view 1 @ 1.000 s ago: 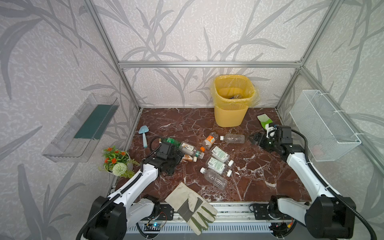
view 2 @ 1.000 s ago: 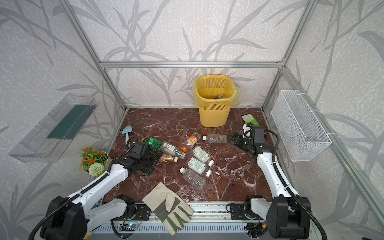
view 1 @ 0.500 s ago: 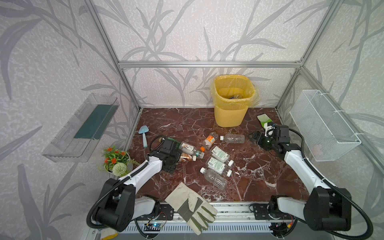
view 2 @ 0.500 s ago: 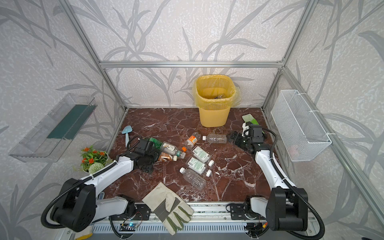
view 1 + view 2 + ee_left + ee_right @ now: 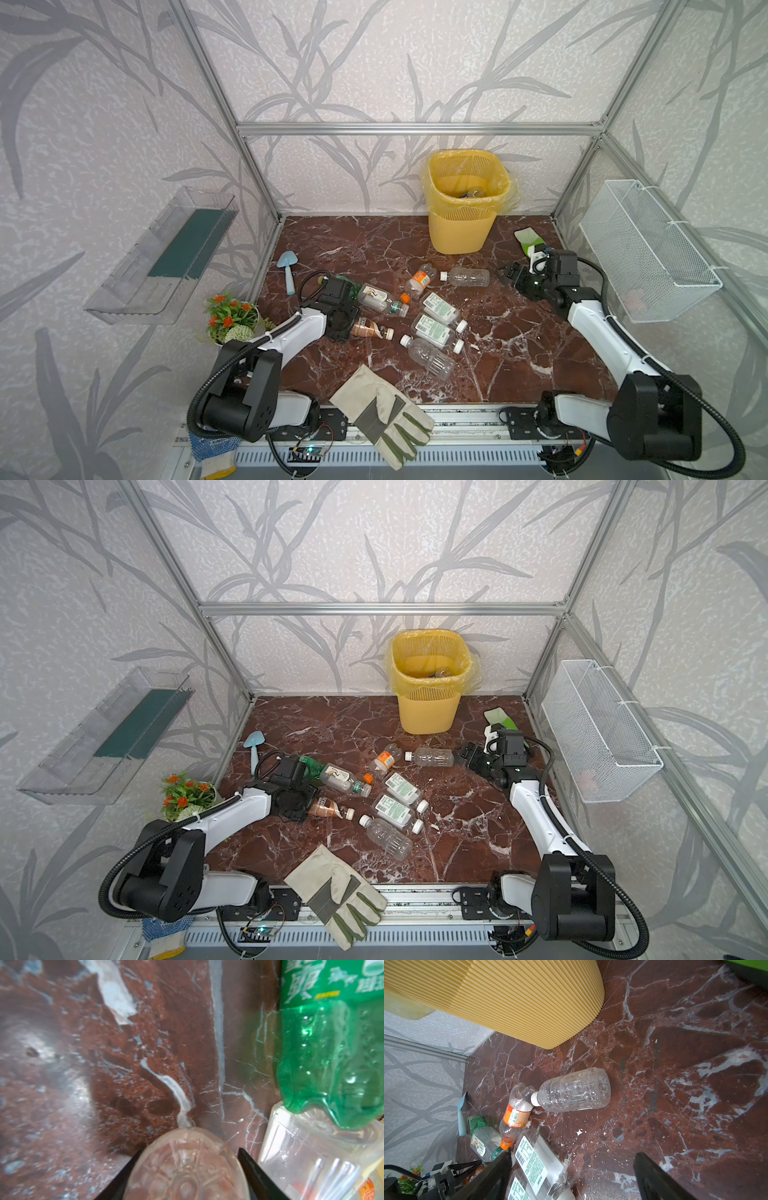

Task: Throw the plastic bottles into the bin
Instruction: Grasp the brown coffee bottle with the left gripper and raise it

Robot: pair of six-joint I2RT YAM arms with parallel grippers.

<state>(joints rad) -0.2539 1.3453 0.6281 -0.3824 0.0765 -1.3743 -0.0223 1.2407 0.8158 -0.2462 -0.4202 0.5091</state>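
My left gripper (image 5: 355, 328) (image 5: 190, 1150) is part open around an amber plastic bottle (image 5: 370, 330) (image 5: 187, 1172) that lies on the marble floor, one black finger on each side of its base. A green bottle (image 5: 332, 1053) and a clear one (image 5: 311, 1157) lie just beside it. My right gripper (image 5: 509, 274) (image 5: 573, 1153) stands open and empty, a short way right of a clear bottle (image 5: 469, 277) (image 5: 575, 1091). Several more plastic bottles (image 5: 434, 330) lie mid-floor in both top views. The yellow bin (image 5: 457, 232) (image 5: 428, 712) (image 5: 508, 1001) stands at the back with bottles inside.
A work glove (image 5: 382, 411) lies at the front edge. A blue trowel (image 5: 286, 270) and a potted plant (image 5: 228, 316) sit at the left. A white wire basket (image 5: 644, 253) hangs on the right wall, a clear tray (image 5: 166, 257) on the left wall. A green-white packet (image 5: 528, 239) lies behind my right gripper.
My left gripper has reached forward and partly closed around the amber bottle. My right gripper has edged left toward the clear bottle and stays open.
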